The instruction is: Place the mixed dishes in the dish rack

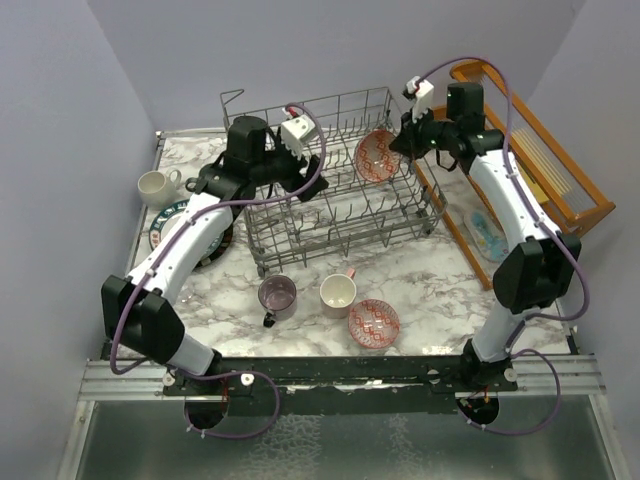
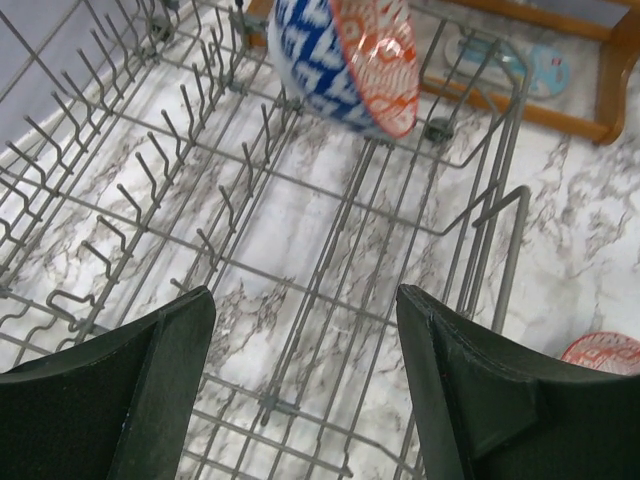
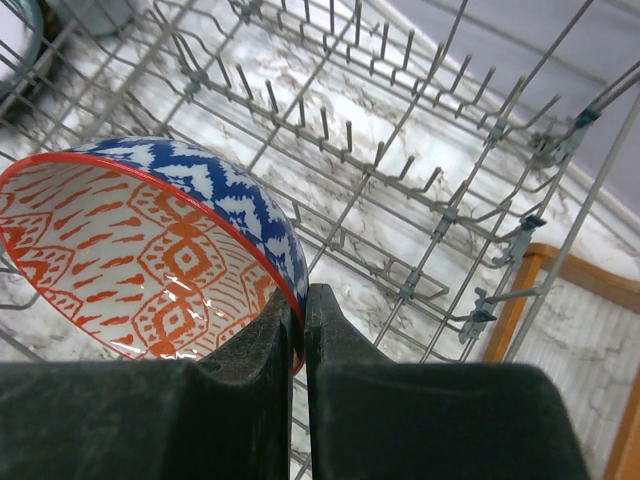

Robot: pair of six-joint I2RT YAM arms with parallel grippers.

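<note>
**Settle the bowl against tines before release**

The right gripper [image 3: 303,300] has its fingers clamped on the rim of a patterned bowl [image 3: 150,250], held tilted at the dish rack's [image 1: 345,215] two o'clock corner. The bowl should lean on tines before the fingers let go. That arm stretches far, wrist bent toward nine o'clock. The left gripper [image 2: 305,300] hovers at ten o'clock, fingers apart.

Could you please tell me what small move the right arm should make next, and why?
Probably ease the bowl down between the tines before any release: the right gripper is pinched on its rim, and it hangs tilted on edge over the far right corner of the dish rack, apparently not yet seated.
</note>
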